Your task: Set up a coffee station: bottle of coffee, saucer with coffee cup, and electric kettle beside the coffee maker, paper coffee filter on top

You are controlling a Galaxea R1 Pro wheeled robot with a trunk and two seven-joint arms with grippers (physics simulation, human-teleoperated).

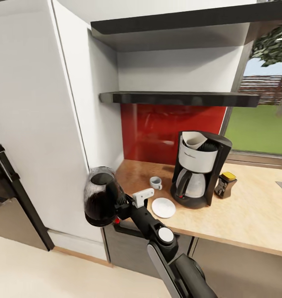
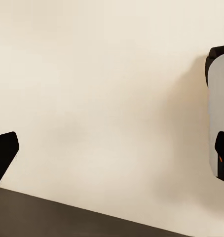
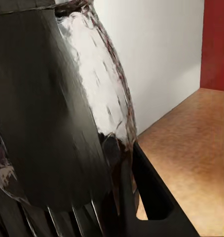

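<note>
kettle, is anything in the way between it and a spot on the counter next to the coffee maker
Yes. The kettle hangs in the right tool off the counter's left end. The cup and saucer lie on the near side of the coffee maker, between it and the kettle.

My feed is bright and evenly lit; daylight enters by the window (image 1: 261, 124), the red backsplash (image 1: 169, 132) shows glare, and the kettle (image 3: 67, 108) up close smears.
</note>
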